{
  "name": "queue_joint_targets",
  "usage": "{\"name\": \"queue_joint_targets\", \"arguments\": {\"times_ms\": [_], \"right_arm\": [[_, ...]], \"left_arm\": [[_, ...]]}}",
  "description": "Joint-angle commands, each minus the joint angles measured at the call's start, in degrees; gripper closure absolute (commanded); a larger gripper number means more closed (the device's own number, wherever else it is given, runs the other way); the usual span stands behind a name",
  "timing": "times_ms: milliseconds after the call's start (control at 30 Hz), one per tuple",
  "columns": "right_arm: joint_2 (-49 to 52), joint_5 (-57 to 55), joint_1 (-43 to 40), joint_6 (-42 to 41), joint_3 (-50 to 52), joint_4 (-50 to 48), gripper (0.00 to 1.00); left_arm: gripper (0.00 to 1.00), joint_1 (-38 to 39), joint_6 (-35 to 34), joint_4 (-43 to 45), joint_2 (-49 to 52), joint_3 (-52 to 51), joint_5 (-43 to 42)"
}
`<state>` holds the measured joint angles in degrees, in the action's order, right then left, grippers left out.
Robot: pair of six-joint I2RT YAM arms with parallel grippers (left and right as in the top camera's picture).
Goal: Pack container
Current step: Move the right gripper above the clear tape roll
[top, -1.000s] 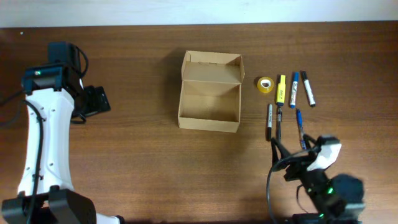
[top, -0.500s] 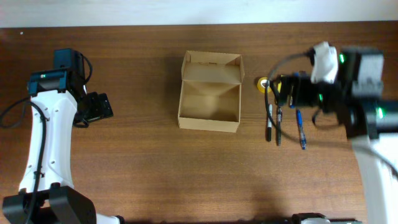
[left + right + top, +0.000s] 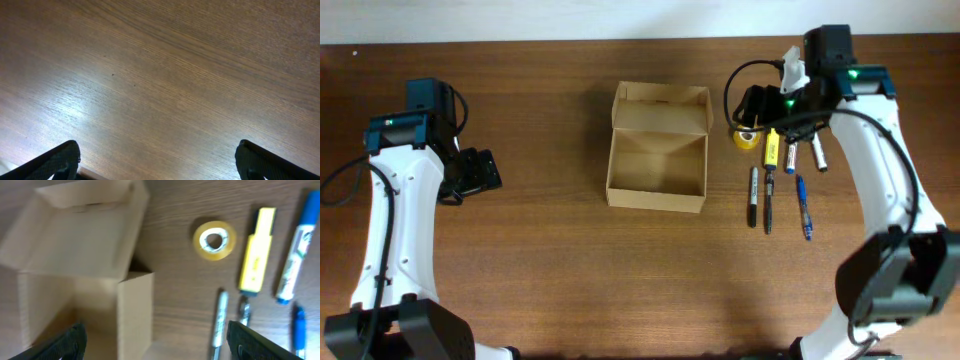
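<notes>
Cardboard container (image 3: 657, 165) is seen open and empty on the desk (image 3: 550, 260), tape roll (image 3: 747, 136), highlighter (image 3: 771, 146) and pens (image 3: 753, 195) unpacked beside it, left claw (image 3: 157, 160) and right claw (image 3: 157, 340) spread wide, nothing gripped.

One cardboard box (image 3: 656, 201), one tape roll (image 3: 747, 137), one yellow highlighter (image 3: 771, 150), two markers (image 3: 818, 155), three pens (image 3: 753, 195).

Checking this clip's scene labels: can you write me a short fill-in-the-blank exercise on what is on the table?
1. Inside, the container is ___.
2. The tape roll lies between the container and the ___ highlighter.
3. The left gripper is ___, over bare table.
Missing words: empty; yellow; open.
</notes>
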<state>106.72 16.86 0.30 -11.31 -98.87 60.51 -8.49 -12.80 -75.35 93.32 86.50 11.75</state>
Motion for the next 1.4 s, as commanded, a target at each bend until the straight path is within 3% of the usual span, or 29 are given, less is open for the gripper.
{"name": "queue_joint_targets", "arguments": {"times_ms": [0, 267, 733, 1367], "right_arm": [[1.9, -5.7, -0.2, 4.5, -2.5, 0.2, 0.11], [7.5, -19.0, 0.6, 11.2, -2.5, -1.3, 0.10], [14.6, -14.1, 1.0, 10.4, -2.5, -10.6, 0.13], [20.3, -13.7, 2.2, 8.9, -2.5, -14.0, 0.16]], "left_arm": [[0.00, -0.3, 0.9, 0.1, -1.5, -0.1, -0.4], [0.00, -0.3, 0.9, 0.1, -1.5, -0.1, -0.4], [0.00, -0.3, 0.9, 0.1, -1.5, -0.1, -0.4], [0.00, -0.3, 0.9, 0.1, -1.5, -0.1, -0.4]]}}
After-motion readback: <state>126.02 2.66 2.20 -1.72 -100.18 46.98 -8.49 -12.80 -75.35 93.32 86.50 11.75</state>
